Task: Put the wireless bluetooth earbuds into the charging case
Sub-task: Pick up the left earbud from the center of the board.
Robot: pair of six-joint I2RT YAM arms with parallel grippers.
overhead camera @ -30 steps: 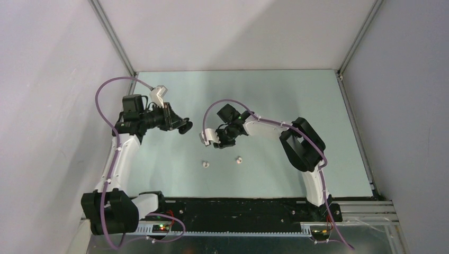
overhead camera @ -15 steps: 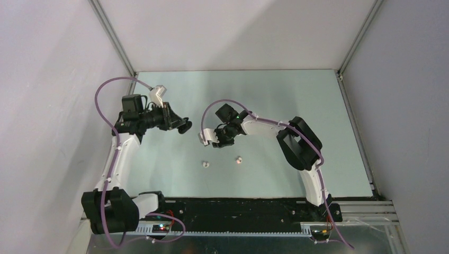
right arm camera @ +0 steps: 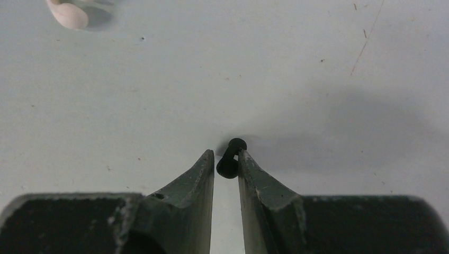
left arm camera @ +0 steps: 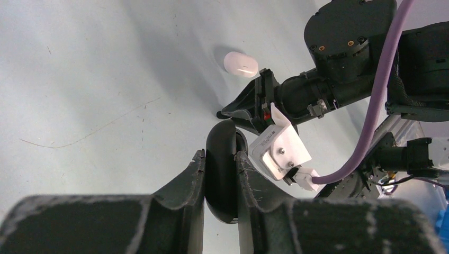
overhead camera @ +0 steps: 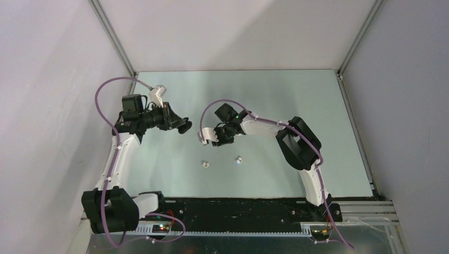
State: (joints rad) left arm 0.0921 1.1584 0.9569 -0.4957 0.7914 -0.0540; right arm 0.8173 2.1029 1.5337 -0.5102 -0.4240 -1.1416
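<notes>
My left gripper (overhead camera: pixel 182 126) is shut on a black oval charging case (left arm camera: pixel 221 180), held edge-on between the fingers (left arm camera: pixel 197 169) above the table; I cannot tell whether its lid is open. A short way to its right, my right gripper (overhead camera: pixel 217 141) points toward it and is part open around a tiny black earbud (right arm camera: pixel 236 144) on the table, not yet gripping it. The right gripper's tips (left arm camera: pixel 229 112) show just beyond the case in the left wrist view, apart from it.
Two small white pieces (overhead camera: pixel 205 164) (overhead camera: pixel 239 159) lie on the pale green table (overhead camera: pixel 296 95) in front of the grippers. A white oval pebble-like piece (left arm camera: pixel 241 64) lies past the right gripper. Another whitish piece (right arm camera: pixel 68 13) shows at the right wrist view's top left. Walls enclose the table.
The right gripper has crept slightly left and away from the bases, toward the held case, coming to the black earbud. The left arm has stayed still.
</notes>
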